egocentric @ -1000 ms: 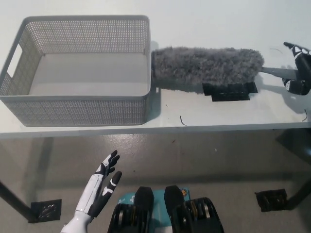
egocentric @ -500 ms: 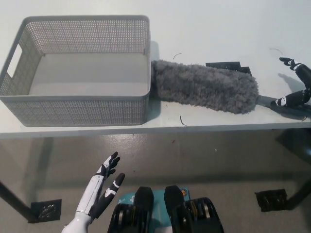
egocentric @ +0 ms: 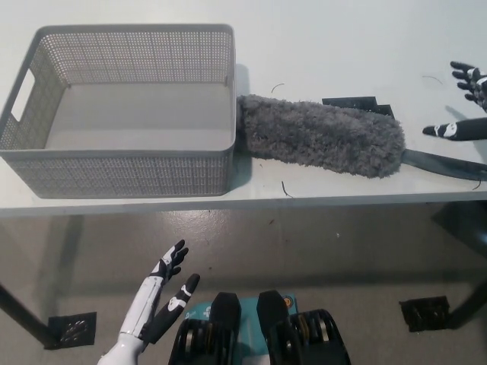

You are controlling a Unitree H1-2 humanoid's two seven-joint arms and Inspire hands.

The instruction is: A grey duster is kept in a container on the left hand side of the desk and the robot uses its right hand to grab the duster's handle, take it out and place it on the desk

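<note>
Mesh container (egocentric: 152, 171) occupying the desk's (egocentric: 342, 38) left side, grey duster (egocentric: 319, 137) lying just beside its right wall, bare desktop stretching open behind the duster

The right edge cuts off the right robot hand (egocentric: 478, 103) at the far right, so we see its spread fingers and none of its wrist. The duster handle (egocentric: 445, 162) also leaves the picture at the right edge, so its end is out of view. The fluffy duster (egocentric: 319, 137) hides the near part of a black patch (egocentric: 358, 103) on the desk (egocentric: 342, 46), and we cannot tell what that patch is. We cannot tell whether the duster's left end touches the container (egocentric: 122, 171) or lies just beside it. A thin dark curl (egocentric: 286, 188) near the desk's near edge is too small to name. The bottom edge cuts the left robot hand (egocentric: 160, 293) off at the forearm.
</note>
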